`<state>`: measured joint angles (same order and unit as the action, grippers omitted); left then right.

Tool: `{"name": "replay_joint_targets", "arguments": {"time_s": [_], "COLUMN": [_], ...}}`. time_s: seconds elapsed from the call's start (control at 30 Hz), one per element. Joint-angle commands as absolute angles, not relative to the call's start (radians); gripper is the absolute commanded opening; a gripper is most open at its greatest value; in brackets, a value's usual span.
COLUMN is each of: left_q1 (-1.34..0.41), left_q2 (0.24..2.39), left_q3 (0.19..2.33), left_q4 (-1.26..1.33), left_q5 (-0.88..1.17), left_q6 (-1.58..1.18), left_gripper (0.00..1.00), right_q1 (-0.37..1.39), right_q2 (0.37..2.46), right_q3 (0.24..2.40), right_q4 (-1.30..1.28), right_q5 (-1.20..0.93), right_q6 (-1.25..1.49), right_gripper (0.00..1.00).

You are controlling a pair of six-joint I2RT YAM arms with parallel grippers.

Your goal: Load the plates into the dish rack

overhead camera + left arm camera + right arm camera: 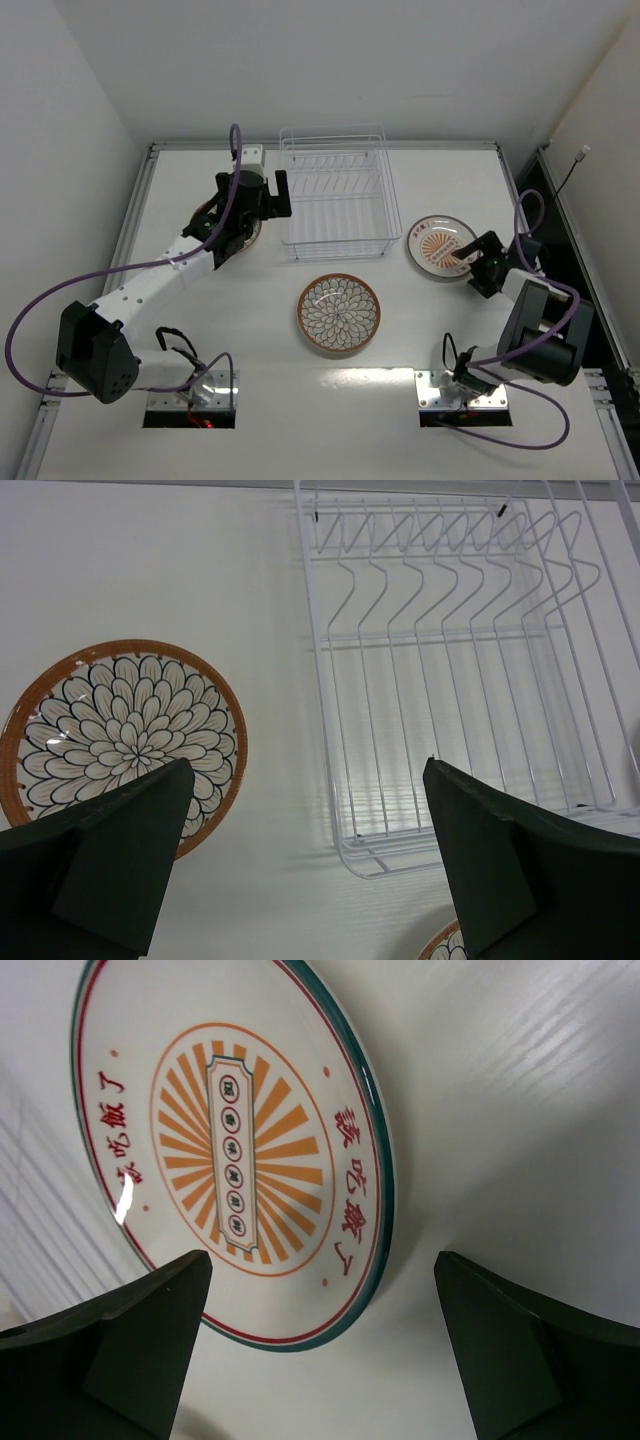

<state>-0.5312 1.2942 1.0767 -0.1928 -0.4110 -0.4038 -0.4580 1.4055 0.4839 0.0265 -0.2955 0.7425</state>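
The clear wire dish rack (335, 205) stands empty at the table's far middle. One petal-patterned plate (338, 313) with a brown rim lies flat in front of it. A second petal plate (203, 216) lies left of the rack, mostly hidden under my left arm. It mostly shows in the left wrist view (120, 735), beside the rack (460, 670). A plate with orange rays (442, 247) lies right of the rack. My left gripper (268, 200) is open and empty above the table (308, 770). My right gripper (480, 265) is open at that plate's right edge, apart from the plate (235, 1145).
The white table is walled on the left, far and right sides. The rim of the middle petal plate (450, 945) shows at the bottom of the left wrist view. Purple cables loop from both arms near their bases.
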Motion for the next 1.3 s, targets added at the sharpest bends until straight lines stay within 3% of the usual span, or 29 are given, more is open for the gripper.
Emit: {"name": "replay_joint_targets", "arguments": {"time_s": [0.0, 0.2, 0.33, 0.5, 0.6, 0.63, 0.77, 1.0, 1.13, 1.27], "left_q1": [-0.537, -0.537, -0.537, -0.537, -0.537, -0.537, -0.537, -0.537, -0.537, -0.537], "left_q2": [1.293, 1.293, 1.293, 1.293, 1.293, 1.293, 1.293, 1.293, 1.293, 1.293], "left_q3": [1.089, 1.098, 1.098, 1.098, 1.098, 1.098, 1.108, 1.108, 1.108, 1.108], "left_q4": [-0.164, -0.173, -0.173, -0.173, -0.173, -0.173, -0.183, -0.183, -0.192, -0.192], "left_q5": [-0.410, -0.400, -0.391, -0.391, -0.391, -0.391, -0.391, -0.391, -0.391, -0.391], "left_q6": [-0.400, -0.400, -0.400, -0.400, -0.400, -0.400, -0.410, -0.410, -0.410, -0.410], "left_gripper": [1.00, 1.00, 1.00, 1.00, 1.00, 1.00, 1.00, 1.00, 1.00, 1.00], "right_q1": [-0.480, -0.499, -0.488, -0.488, -0.488, -0.488, -0.497, -0.497, -0.483, -0.460], "right_q2": [1.440, 1.425, 1.476, 1.500, 1.538, 1.548, 1.543, 1.195, 0.920, 0.809], "right_q3": [0.433, 0.422, 0.402, 0.413, 0.413, 0.413, 0.413, 0.411, 0.529, 0.649], "right_q4": [0.100, 0.135, 0.265, 0.305, 0.350, 0.359, 0.379, 0.177, -0.050, -0.147], "right_q5": [-0.382, -0.437, -0.520, -0.534, -0.566, -0.575, -0.592, -0.432, -0.232, -0.118], "right_q6": [0.804, 0.845, 0.896, 0.922, 0.942, 0.942, 0.954, 0.920, 0.882, 0.858], "right_gripper": [0.92, 0.76, 0.54, 0.43, 0.30, 0.21, 0.00, 0.00, 0.00, 0.00]}}
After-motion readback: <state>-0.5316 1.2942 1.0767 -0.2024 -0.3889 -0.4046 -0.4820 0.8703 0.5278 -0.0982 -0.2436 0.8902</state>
